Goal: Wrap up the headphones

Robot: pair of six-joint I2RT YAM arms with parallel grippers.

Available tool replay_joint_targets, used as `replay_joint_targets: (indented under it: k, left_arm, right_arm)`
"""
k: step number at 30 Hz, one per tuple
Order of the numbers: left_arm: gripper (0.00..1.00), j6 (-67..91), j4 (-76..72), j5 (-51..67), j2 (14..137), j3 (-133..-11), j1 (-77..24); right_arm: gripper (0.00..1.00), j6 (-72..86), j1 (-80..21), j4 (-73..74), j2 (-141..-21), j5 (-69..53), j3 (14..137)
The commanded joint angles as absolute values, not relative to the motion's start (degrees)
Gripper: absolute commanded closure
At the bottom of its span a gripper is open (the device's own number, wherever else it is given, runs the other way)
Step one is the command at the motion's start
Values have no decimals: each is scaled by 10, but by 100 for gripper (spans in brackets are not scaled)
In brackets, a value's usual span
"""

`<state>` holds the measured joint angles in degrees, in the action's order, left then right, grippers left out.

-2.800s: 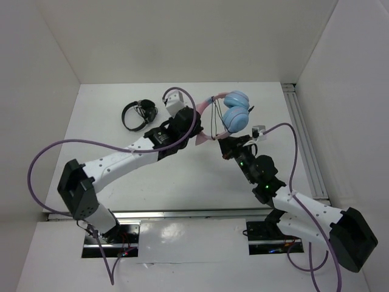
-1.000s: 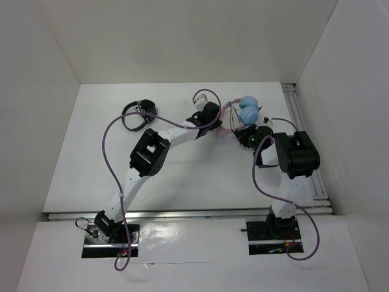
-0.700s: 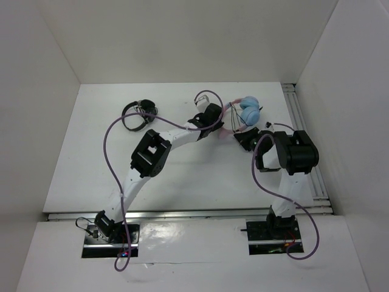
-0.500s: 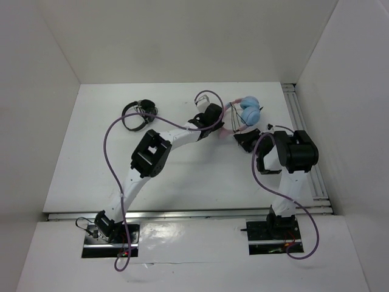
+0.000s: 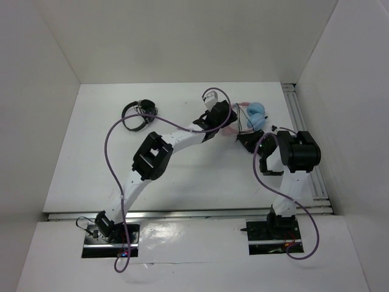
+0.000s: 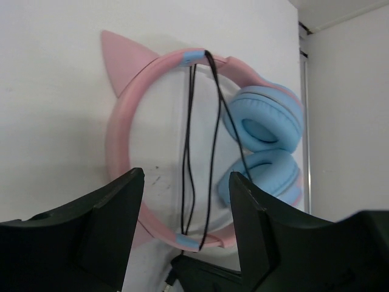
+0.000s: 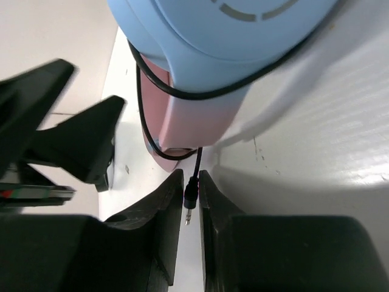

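Note:
The headphones point(image 5: 256, 113) lie flat at the back right of the table. In the left wrist view their pink cat-ear headband point(image 6: 121, 115) has the thin black cable point(image 6: 213, 152) looped across it, beside the two light-blue ear cups point(image 6: 264, 118). My left gripper point(image 6: 185, 182) is open just short of the headband, with nothing between its fingers. My right gripper point(image 7: 191, 182) is shut on the cable's plug point(image 7: 191, 193), right under the pink band end point(image 7: 194, 115) and a blue cup point(image 7: 231, 36). From above, the left gripper point(image 5: 230, 119) and the right gripper point(image 5: 246, 137) flank the headphones.
Smaller all-black headphones point(image 5: 140, 114) lie at the back left. A metal rail point(image 5: 304, 140) runs along the table's right edge. White walls close off the back and both sides. Purple cables arc over both arms.
My left gripper has opened, let go of the headband and shifted a little right. The headphones have settled slightly further right. The right gripper still has the plug between its jaws.

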<state>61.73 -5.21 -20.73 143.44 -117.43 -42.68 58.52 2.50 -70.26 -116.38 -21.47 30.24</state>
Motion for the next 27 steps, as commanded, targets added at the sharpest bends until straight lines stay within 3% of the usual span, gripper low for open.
replay_joint_targets:
  k: [1, 4, 5, 7, 9, 15, 19, 20, 24, 25, 26, 27]
  left_arm:
    - [29, 607, -93, -220, 1384, -1192, -426]
    - [27, 607, -81, -220, 1379, -1192, -426]
    - [9, 601, -81, -213, 1369, -1180, -426]
    - [9, 601, -81, -213, 1355, -1167, -426]
    - [0, 585, -87, -225, 1336, -1152, -431]
    - [0, 538, -76, -281, 1226, -1071, -443]
    - [0, 506, -8, -343, 1106, -1003, -461]
    - [0, 490, 11, -379, 1076, -986, -467]
    - [0, 470, 117, -421, 908, -891, -488]
    - [0, 470, 138, -431, 873, -850, -503]
    - [0, 470, 188, -445, 837, -832, -512]
    - [0, 470, 214, -445, 803, -813, -521]
  right_arm:
    - [76, 589, 33, -723, -1135, -214, 282]
    - [75, 584, 33, -711, -1122, -209, 271]
    - [71, 584, 33, -711, -1122, -209, 265]
    - [71, 589, 33, -711, -1122, -209, 257]
    - [65, 594, 33, -723, -1110, -203, 237]
    - [64, 602, 33, -699, -1041, -157, 185]
    - [57, 563, 26, -579, -889, -157, 193]
    - [49, 549, 25, -537, -852, -150, 210]
    - [40, 455, -20, -255, -660, -65, 299]
    - [7, 434, -33, -146, -630, -26, 324]
    - [0, 394, -57, -97, -585, -15, 375]
    - [0, 375, -66, -52, -571, -15, 401]
